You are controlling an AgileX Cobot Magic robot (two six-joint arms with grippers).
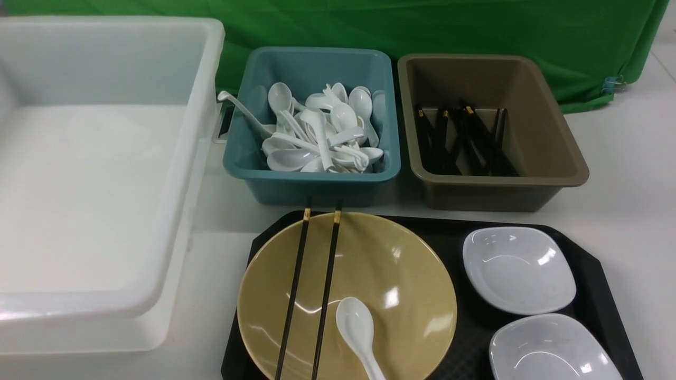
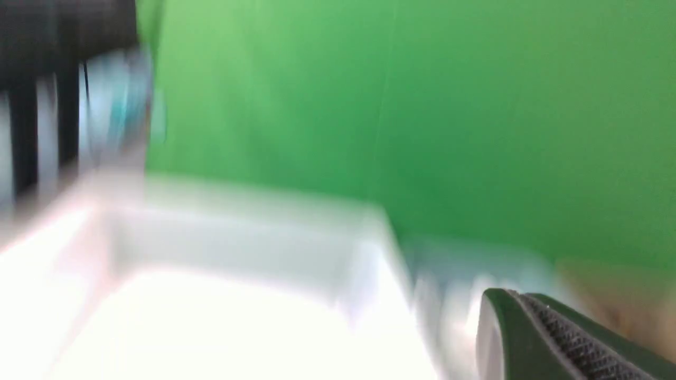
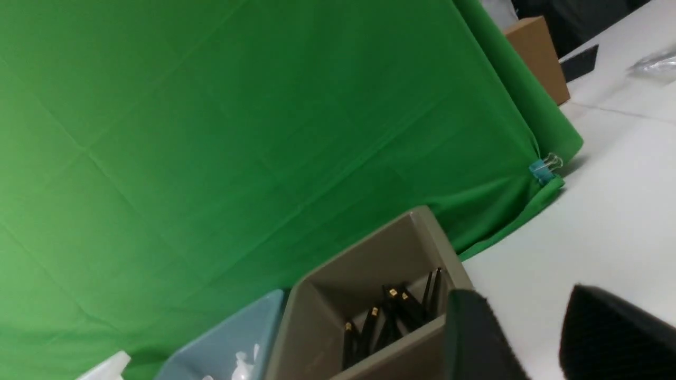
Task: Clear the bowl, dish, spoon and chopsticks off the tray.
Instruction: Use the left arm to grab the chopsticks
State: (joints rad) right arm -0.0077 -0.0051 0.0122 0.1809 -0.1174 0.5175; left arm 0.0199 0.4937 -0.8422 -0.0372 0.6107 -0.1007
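Tray (image 1: 470,343) full, nothing cleared yet.
Chopsticks (image 1: 293,285) across bowl (image 1: 391,285), spoon (image 1: 356,327) inside: likely lifted first; teal bin (image 1: 311,184) at tray's 12 o'clock. Left tool (image 2: 554,338) closed; right tool (image 3: 549,338) parted, empty.

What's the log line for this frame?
tray: bowl, two white dishes on it | chopsticks: across bowl | spoon: in bowl | left gripper: shut | right gripper: open, empty
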